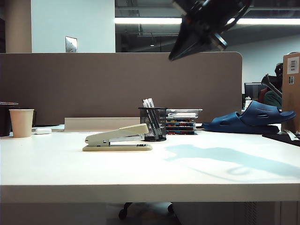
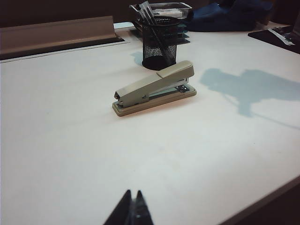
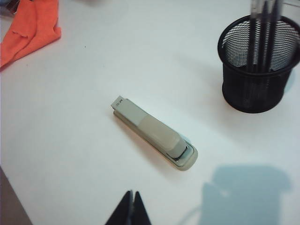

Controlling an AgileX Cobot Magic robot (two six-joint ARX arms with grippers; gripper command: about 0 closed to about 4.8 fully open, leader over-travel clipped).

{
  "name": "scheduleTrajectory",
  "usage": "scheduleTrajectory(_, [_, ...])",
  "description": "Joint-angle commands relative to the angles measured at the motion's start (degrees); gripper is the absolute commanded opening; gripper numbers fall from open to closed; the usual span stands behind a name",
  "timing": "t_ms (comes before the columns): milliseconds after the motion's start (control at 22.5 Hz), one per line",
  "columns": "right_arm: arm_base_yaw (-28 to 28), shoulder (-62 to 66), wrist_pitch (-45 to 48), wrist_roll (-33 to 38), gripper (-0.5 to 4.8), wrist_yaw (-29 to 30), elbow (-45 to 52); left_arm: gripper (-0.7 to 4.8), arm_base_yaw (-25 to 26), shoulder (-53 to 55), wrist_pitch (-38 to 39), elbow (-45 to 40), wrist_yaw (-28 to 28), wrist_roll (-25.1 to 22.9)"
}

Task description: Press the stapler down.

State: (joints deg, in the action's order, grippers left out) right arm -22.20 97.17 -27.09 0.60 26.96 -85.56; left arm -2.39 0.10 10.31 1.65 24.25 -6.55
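Stapler (image 1: 117,139) lay on the white table (image 1: 187,168), a mesh pen cup (image 1: 153,123) just behind it. My right gripper (image 3: 131,206) hung pressed together above; my left gripper (image 2: 132,208), likewise pressed together, stood well apart.

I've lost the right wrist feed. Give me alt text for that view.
The stapler lies untouched on the white table, arm still raised, seen from above with the right tool shut and hovering clear of it. A black mesh pen cup stands nearby; an orange cloth lies at the table's edge.
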Motion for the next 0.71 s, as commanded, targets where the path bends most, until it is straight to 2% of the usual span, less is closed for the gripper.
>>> scheduleTrajectory(44, [-0.8, 3.2, 1.6, 0.9, -0.09, 0.3, -2.7, -0.06, 0.0, 0.0, -0.5, 0.3, 0.0, 0.1])
scheduleTrajectory(355, [-2.1, 11.9, 1.9, 1.4, -0.09, 0.5, -8.3, -0.06, 0.0, 0.0, -0.5, 0.3, 0.0, 0.1])
scheduleTrajectory(711, [-2.9, 17.5, 4.0, 2.9, -0.09, 3.9, -9.7, -0.06, 0.0, 0.0, -0.5, 0.3, 0.0, 0.1])
